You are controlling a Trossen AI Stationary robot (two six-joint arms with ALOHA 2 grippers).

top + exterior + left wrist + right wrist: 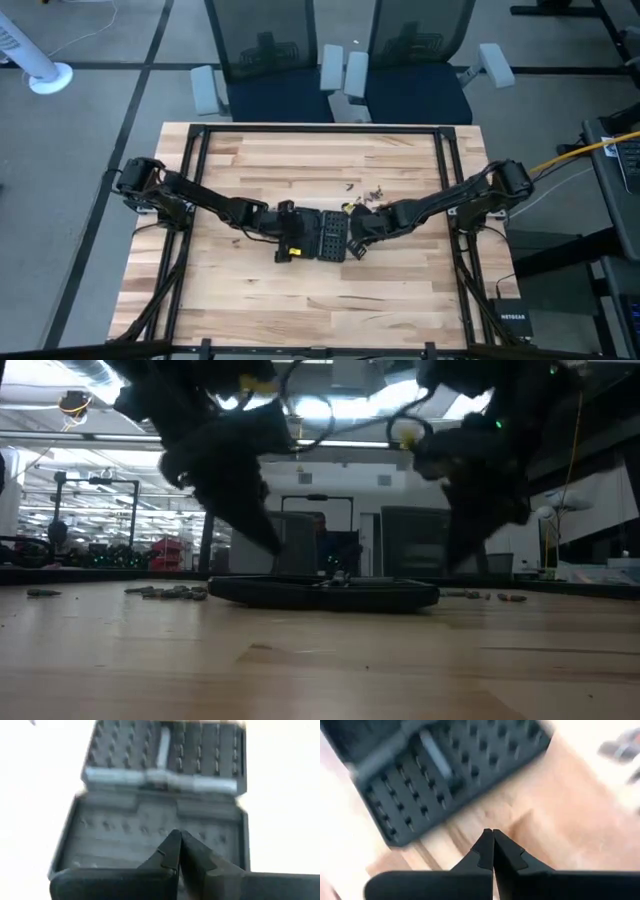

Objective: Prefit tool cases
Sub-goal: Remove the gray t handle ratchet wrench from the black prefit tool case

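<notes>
The left gripper (290, 240) is found at the middle of the worktop (300, 160), reached in from the left edge. Its fingers (172, 852) are pressed together with nothing between them, the tips poised over the near half of the tool case (331, 234). No grip is shown; the closed tips are judged suited to nudging or pressing the case, not to lifting it.

The tool case is seen lying open and flat at the centre of the worktop, directly between the two grippers, both halves spread with the grid of bit slots upward. In the low view the tool case (325, 592) rests level on the wood. This open, flat lay is judged necessary for the slots to be reached from above.

A scatter of small loose bits (368, 193) is noted just beyond the case, toward the far edge, within reach of either arm.

The right gripper (356, 240) is found at the case's right side, reached in from the right edge. Its fingers (487, 847) are likewise closed and empty, the tips over bare wood just beside the case edge. The tips do not touch the wood.

A black NETGEAR box (512, 322) sits on the worktop's near right corner, apart from the work.
</notes>
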